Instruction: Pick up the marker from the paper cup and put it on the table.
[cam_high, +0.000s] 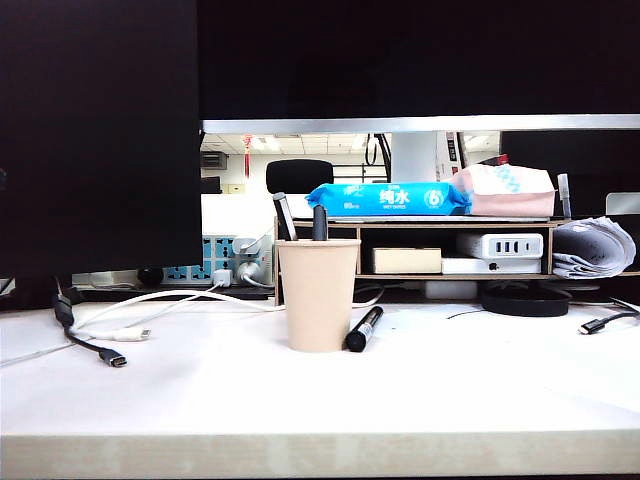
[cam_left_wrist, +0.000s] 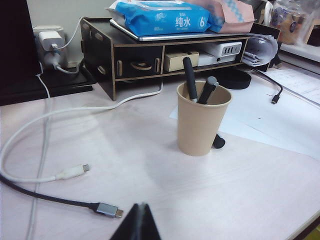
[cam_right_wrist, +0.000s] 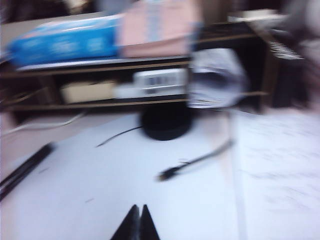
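Exterior, left wrist and right wrist views of the counter (cam_high: 450, 390) at one moment.

**Progress.** The marker (cam_high: 364, 328) lies on the counter, its capped end touching or just beside the base of the paper cup (cam_high: 318, 295) at the centre of the exterior frame; in the left wrist view only its dark end (cam_left_wrist: 218, 141) shows from behind the cup. Judged from this, the placing step appears done and nothing of the task seems left. Two other pens stand in the cup: a slim black pen (cam_high: 284, 217) and a shorter marker (cam_high: 320, 222) with a dull grey cap.

**Pincers.** Neither pincer appears in the exterior frame. The left pincer (cam_left_wrist: 138, 222), at the bottom centre of its wrist view, is clenched, its tips meeting in a point, and grasps nothing; it hangs well apart from the cup. The right pincer (cam_right_wrist: 138, 224), at the bottom centre of its blurred wrist view, is likewise clenched and empty.

**Materials and shapes.** The cup is plain tan paper, tapered, with a rolled rim and a matt surface. The marker is a thick cylinder of glossy black plastic with white print on the barrel. The counter top is pale and smooth with faint wood grain and a light-wood front edge. White and black cables (cam_left_wrist: 60, 175) trail across the left of the left wrist frame. Behind the cup stands a dark wooden shelf unit (cam_left_wrist: 135, 55) bearing a crinkled blue wet-wipe pack (cam_left_wrist: 160, 17).
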